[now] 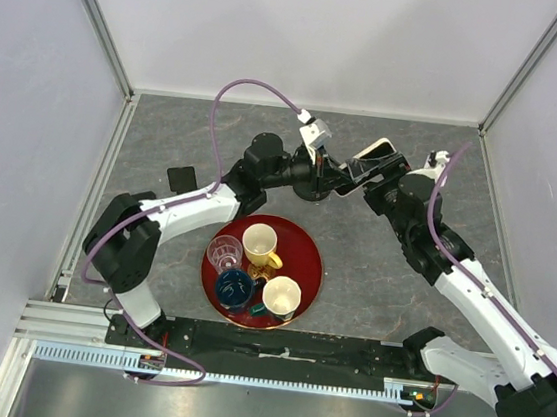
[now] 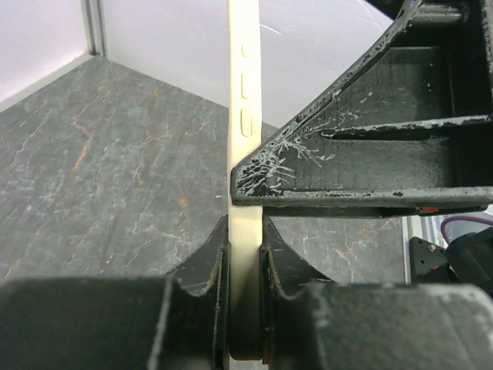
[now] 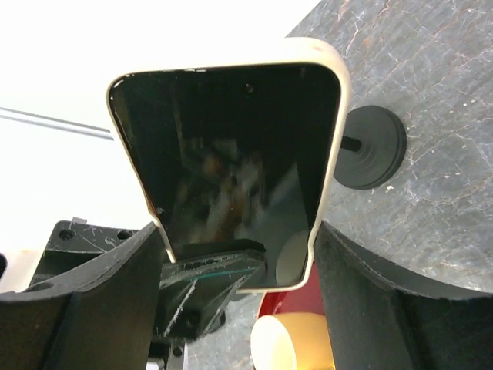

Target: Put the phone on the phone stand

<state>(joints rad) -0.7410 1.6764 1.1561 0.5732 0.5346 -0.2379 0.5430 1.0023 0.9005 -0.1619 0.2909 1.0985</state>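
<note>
The right gripper is clamped on the 2 long edges of the phone, and the left gripper is pinched across its thin body. The phone is held off the table, upper centre of the top view. The phone stand is seen behind it, upper right of the right wrist view.

Pale lilac-white walls framed by aluminium posts enclose a dark grey, veined stone-look tabletop; a metal rail edges its near side; lighting even.

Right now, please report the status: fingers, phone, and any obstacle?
Left fingers shut on phone. Right fingers shut on it too. Phone held up, not yet on stand. No obstacle seen.
</note>
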